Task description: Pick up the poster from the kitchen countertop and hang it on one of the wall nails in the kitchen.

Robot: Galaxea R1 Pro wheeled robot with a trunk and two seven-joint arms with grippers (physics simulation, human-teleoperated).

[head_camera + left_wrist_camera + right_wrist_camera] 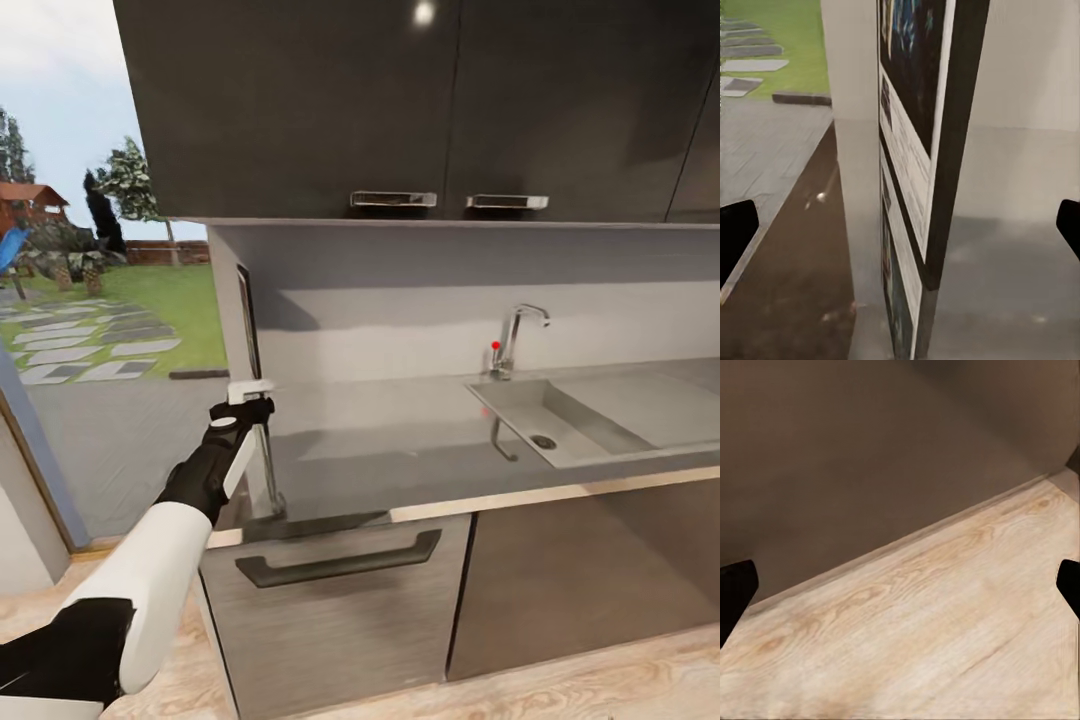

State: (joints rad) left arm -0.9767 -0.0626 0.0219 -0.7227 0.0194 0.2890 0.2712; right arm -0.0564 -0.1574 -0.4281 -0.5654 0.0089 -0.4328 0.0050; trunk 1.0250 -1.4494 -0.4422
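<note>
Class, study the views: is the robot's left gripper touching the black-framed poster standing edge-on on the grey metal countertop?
Apart. In the left wrist view, the left gripper's dark fingertips sit wide at both edges, with open space between each and the black-framed poster.

Hanging above, dark wall cabinets [400, 100] with two metal handles [393, 199], just over a pale grey backsplash [450, 300]. Standing below, a base drawer front [340, 610] bearing a long dark handle [340, 562], beside a plain dark cabinet door [590, 570]. Running along the bottom, a light wooden floor [560, 690], meeting a dark panel in the right wrist view [915, 637]. Lying outside past the opening at the left, a green lawn [180, 300] with stepping stones [80, 345], a tree [135, 185] and a red-roofed building [30, 200] under a pale sky.
</note>
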